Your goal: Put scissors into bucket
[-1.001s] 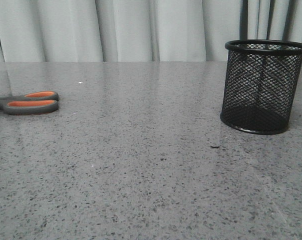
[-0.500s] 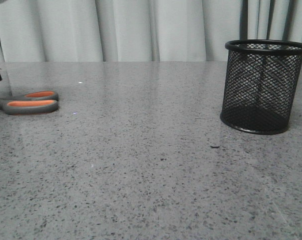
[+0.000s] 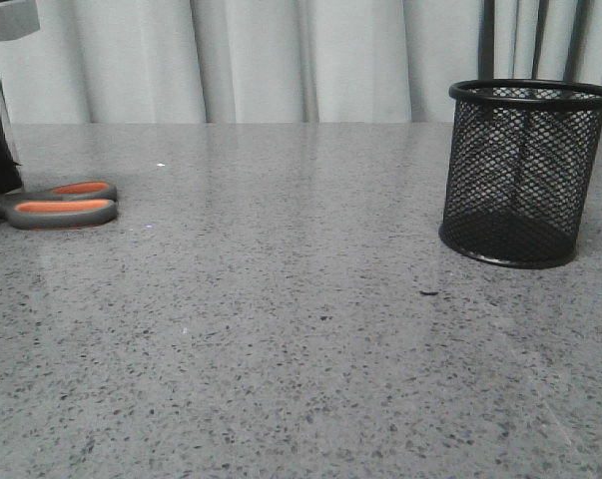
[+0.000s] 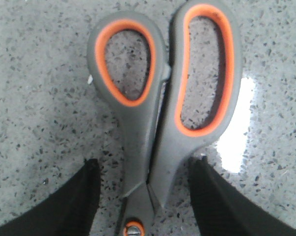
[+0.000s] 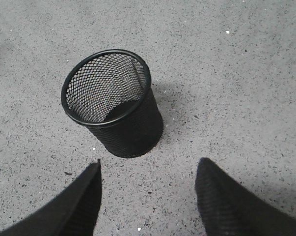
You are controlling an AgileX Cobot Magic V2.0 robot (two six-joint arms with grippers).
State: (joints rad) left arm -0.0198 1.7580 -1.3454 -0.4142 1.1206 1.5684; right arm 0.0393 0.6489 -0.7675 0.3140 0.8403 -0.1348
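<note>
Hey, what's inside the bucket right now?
Nothing shows inside the bucket: the right wrist view looks down through its rim to bare mesh wall and part of the dark base. The near wall hides the rest of the floor. The scissors lie flat on the table.

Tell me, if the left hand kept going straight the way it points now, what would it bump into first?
Most likely the scissors: the open left hand straddles their shank just below the handle loops, on the table. How much gap remains is unclear.

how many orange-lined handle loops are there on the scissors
2. Both loops of the scissors lie side by side flat on the table, far left, just ahead of the open left gripper.
</note>
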